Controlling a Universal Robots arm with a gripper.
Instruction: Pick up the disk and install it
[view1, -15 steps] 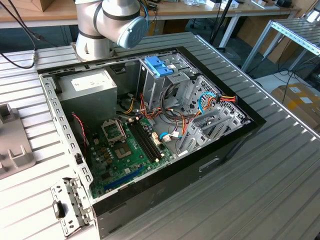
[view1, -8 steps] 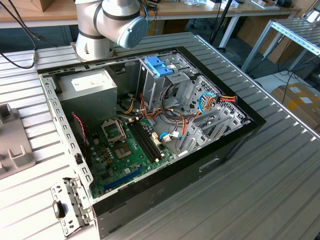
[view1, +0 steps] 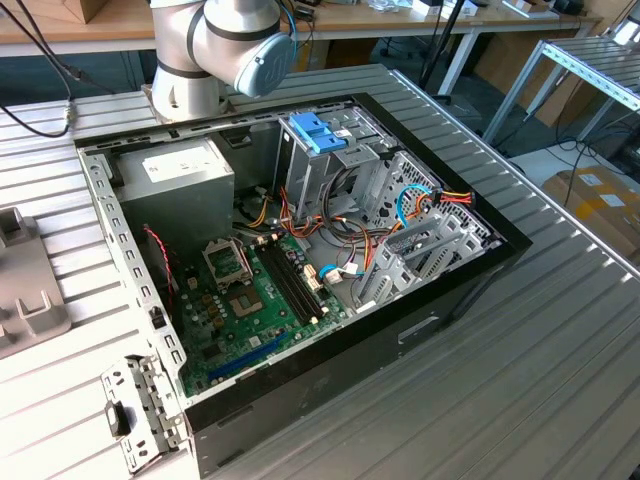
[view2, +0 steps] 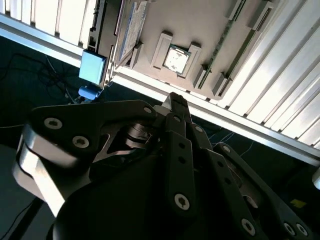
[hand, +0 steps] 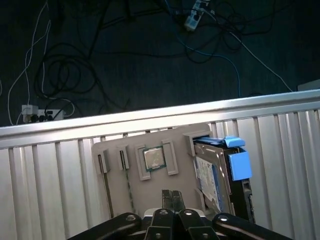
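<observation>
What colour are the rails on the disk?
Light blue. The disk and its rails show best in the first wrist view.

The robot arm (view1: 215, 50) appears in the exterior view as a thick silver-grey joint with a pale blue end cap. In both wrist views, the black gripper (hand: 172, 194) (view2: 174, 98) has its two slim fingers (hand: 167, 199) pressed flat together at the tips, with its bolted linkage bars spreading out behind them.

Ribbed metal table (view1: 560, 380), dark floor (hand: 125, 60) strewn with cables (hand: 65, 75).
</observation>
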